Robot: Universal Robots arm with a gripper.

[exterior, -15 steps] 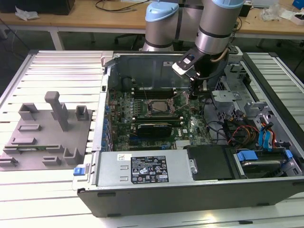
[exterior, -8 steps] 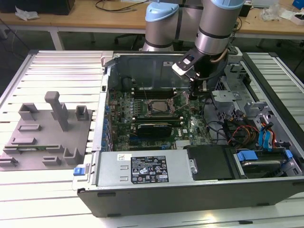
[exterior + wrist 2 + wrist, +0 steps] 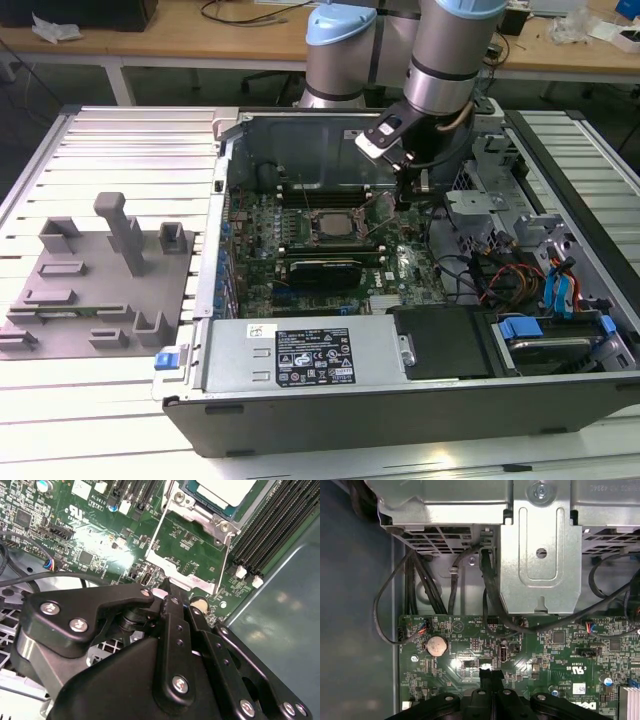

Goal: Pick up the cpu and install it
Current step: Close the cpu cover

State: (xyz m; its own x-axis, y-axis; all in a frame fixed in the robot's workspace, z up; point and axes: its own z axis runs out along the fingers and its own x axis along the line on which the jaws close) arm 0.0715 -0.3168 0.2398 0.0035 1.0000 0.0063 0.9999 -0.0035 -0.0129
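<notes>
The cpu (image 3: 222, 489), a flat chip with a silvery-white top, lies in the motherboard socket (image 3: 325, 225) inside the open computer case. The socket's thin metal load plate (image 3: 156, 540) stands swung open beside it, over bare green board. My gripper (image 3: 405, 200) hangs just to the exterior view's right of the socket. In both wrist views its black fingers are together, and the gripper (image 3: 169, 587) (image 3: 490, 672) has its tips at the free edge of the load plate. I see nothing between them.
A grey moulded tray (image 3: 100, 290) with blocks and posts sits on the slatted table at the exterior view's left. Memory slots (image 3: 270, 535) flank the socket. Black cables (image 3: 490, 595) and a metal bracket (image 3: 540, 555) lie past the board's edge. The power supply (image 3: 300, 355) fills the case's front.
</notes>
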